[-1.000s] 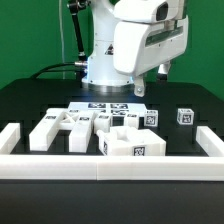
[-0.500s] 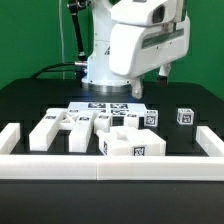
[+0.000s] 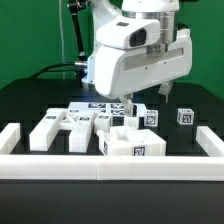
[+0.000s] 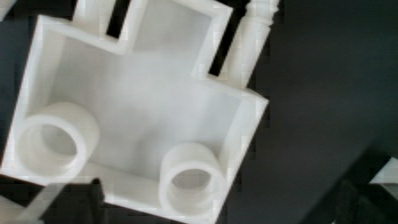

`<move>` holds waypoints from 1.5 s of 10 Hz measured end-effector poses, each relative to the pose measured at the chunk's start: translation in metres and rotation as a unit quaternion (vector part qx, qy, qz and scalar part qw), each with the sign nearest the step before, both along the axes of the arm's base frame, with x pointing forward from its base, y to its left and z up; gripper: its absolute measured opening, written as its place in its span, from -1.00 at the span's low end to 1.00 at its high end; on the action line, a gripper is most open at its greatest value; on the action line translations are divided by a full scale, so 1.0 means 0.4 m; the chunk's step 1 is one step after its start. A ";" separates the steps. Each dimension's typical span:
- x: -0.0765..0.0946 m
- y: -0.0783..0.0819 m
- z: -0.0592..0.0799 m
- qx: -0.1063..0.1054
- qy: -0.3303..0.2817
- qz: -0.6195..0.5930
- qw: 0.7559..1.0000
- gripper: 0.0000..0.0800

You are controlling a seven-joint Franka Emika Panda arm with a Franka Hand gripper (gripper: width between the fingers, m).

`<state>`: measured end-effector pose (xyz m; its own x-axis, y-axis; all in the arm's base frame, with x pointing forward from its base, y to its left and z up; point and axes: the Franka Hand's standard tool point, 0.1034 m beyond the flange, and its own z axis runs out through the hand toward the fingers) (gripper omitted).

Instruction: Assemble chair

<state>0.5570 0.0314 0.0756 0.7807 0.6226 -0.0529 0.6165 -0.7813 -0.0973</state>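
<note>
Jaws wide apart, nothing in them, hanging just over chair parts (image 3: 105, 128) clustered mid-bench (image 3: 28, 104) inside border rail (image 3: 110, 166). Wrist cam filled by flat slab (image 4: 151, 105) w/ 2 round sockets; prob. lining up to straddle it. 1 small cube (image 3: 184, 117) sits apart.

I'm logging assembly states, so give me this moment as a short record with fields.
end effector: open, holding nothing
under wrist camera: white flat plastic slab with two round holes
front part: white blocky plastic slab with square tag
exterior view's right: small white tagged cube, standing apart
surface: black table with white border rail
</note>
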 end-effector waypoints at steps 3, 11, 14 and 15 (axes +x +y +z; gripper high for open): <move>-0.013 -0.020 -0.021 0.001 -0.014 -0.072 0.997 0.62; -0.026 0.020 -0.139 -0.001 0.004 -0.111 0.994 0.62; -0.025 0.026 -0.140 -0.001 0.004 -0.107 0.994 -0.07; -0.025 0.026 -0.141 -0.001 0.004 -0.107 0.994 -0.07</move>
<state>0.5469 0.0416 0.0193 0.8945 0.4429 -0.0605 0.4360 -0.8943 -0.1002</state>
